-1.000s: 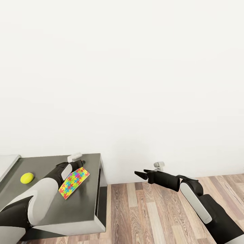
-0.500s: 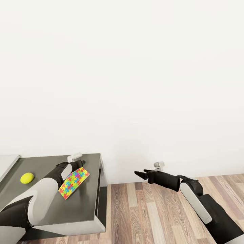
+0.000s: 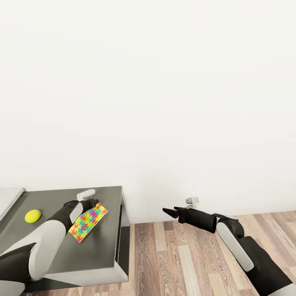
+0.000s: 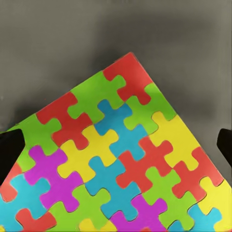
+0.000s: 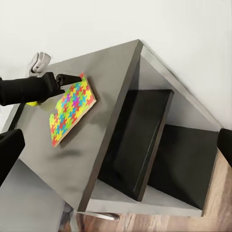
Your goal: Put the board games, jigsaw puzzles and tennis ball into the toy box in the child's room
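- Tennis ball [image 3: 33,215]: one, lying on the dark grey wing of the table [image 3: 98,250] at its left, well apart from your left gripper [image 3: 93,202].
- Left gripper: since a second ago you have drawn the arm back and slightly up, so the fingers now hang over the far edge of the jigsaw puzzle [image 3: 88,222] instead of just beyond it. The left wrist view looks straight down on the puzzle [image 4: 116,159], with a dark fingertip [image 4: 9,150] at either side, so the jaws stand wide and hold nothing. I judge you are lining up a grasp, not yet closing.
- Jigsaw puzzle: one in view, flat on the wing near its right end; the right wrist view shows it [image 5: 71,108] beside the left arm. It has not shifted.
- Right gripper [image 3: 169,212]: out over the wood floor [image 3: 185,259], right of the table, jaws parted and empty, barely moved.
- Count: one ball, one puzzle, two grippers. The toys here remain outside any box.
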You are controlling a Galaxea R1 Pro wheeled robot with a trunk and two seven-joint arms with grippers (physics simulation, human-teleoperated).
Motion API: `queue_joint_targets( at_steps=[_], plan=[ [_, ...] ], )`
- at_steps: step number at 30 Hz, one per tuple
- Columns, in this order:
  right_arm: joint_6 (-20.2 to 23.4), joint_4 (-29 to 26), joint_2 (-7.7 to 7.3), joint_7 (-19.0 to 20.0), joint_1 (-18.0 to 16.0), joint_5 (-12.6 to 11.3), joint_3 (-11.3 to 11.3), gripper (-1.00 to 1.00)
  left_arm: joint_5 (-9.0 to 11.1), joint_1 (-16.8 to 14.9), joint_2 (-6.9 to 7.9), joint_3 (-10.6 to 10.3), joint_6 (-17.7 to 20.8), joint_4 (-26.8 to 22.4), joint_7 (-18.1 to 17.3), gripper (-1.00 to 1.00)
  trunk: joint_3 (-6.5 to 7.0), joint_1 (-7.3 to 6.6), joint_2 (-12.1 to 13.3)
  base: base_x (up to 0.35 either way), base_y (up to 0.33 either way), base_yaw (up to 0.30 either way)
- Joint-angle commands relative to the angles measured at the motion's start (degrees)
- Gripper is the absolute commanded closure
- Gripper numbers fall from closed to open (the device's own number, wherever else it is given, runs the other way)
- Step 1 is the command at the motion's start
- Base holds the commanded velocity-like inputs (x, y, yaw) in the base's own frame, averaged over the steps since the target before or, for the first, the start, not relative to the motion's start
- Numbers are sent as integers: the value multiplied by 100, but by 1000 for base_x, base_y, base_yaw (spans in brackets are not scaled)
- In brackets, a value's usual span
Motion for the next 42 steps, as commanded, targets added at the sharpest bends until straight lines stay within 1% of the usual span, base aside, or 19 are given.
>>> queue_joint_targets(
  at_steps=[1, 6, 13, 15, 19, 21, 26, 30, 31, 42],
  plan=[
    [24, 7, 19, 5, -5, -20, 4, -100, 3, 30, 11, 18, -1, 26, 2, -100, -11, 4, -7, 0, 0, 0],
    [19, 158, 77, 8, -7, -17, 2, -100, 86, 167, 119, -22, -153, -78, -56, -100, -11, 4, -7, 0, 0, 0],
    [18, 196, 93, 6, -6, -16, 2, -100, 67, 338, 144, -28, -160, -329, -57, -100, -11, 4, -7, 0, 0, 0],
    [18, 198, 95, 3, -6, -16, 2, -100, 21, 339, 147, -24, -160, -319, -57, -100, -11, 4, -7, 0, 0, 0],
    [18, 199, 97, 2, -7, -16, 4, -100, -133, 339, 149, -26, -159, -235, -47, -100, -11, 4, -7, 0, 0, 0],
    [18, 199, 97, 1, -6, -16, 6, -100, -170, 339, 150, -28, -160, -204, -31, -100, -11, 4, -7, 0, 0, 0],
    [18, 200, 98, 0, -5, -15, 8, -100, -108, 339, 150, -28, -160, -208, 57, -100, -11, 4, -7, 0, 0, 0],
    [18, 203, 98, 0, -8, -14, 10, -100, -14, 339, 144, -29, -156, -211, 127, -100, -11, 4, -7, 0, 0, 0],
    [18, 205, 98, 0, -7, -15, 10, -100, -276, 339, 143, -29, -154, 120, 134, -100, -11, 4, -7, 0, 0, 0],
    [31, 208, 98, -2, -12, -16, 11, -100, -273, 339, 147, -29, -129, 120, 129, -100, -11, 4, -7, 0, -20, 0]
  ],
)
